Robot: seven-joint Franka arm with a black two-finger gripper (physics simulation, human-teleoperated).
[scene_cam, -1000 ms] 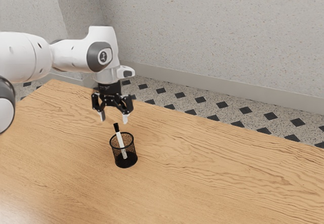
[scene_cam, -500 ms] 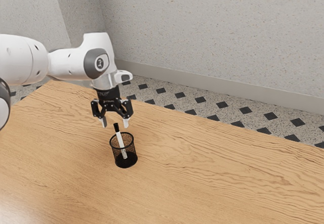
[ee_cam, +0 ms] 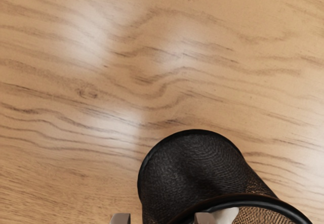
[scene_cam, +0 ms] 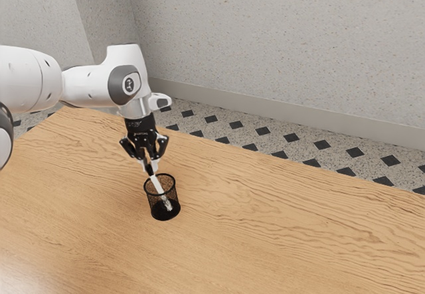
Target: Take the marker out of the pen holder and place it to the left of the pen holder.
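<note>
Currently, a black mesh pen holder [scene_cam: 153,202] is being supported upright by a wooden table [scene_cam: 279,227], and a marker [scene_cam: 159,186] is being held at its dark upper end by the black gripper [scene_cam: 150,167]. In the exterior view, the 2 pale fingertips [scene_cam: 155,165] are being pressed against this end from 2 sides, just above the holder's rim. The marker's white lower part is still being enclosed by the holder, with its foot being seen through the mesh near the base. The marker is being held at a slant, its dark end being tipped toward the exterior view's left and its foot toward that view's right. The gripper is being carried above the holder by a white arm [scene_cam: 86,85] that is being extended from the exterior view's left. Beyond the table, a speckled floor with dark diamonds [scene_cam: 263,131] and a pale wall [scene_cam: 265,42] are being shown. In the wrist view, the holder's open mouth is being seen close under the hand, and a bit of the white marker is being glimpsed inside, just beside 1 fingertip.
</note>
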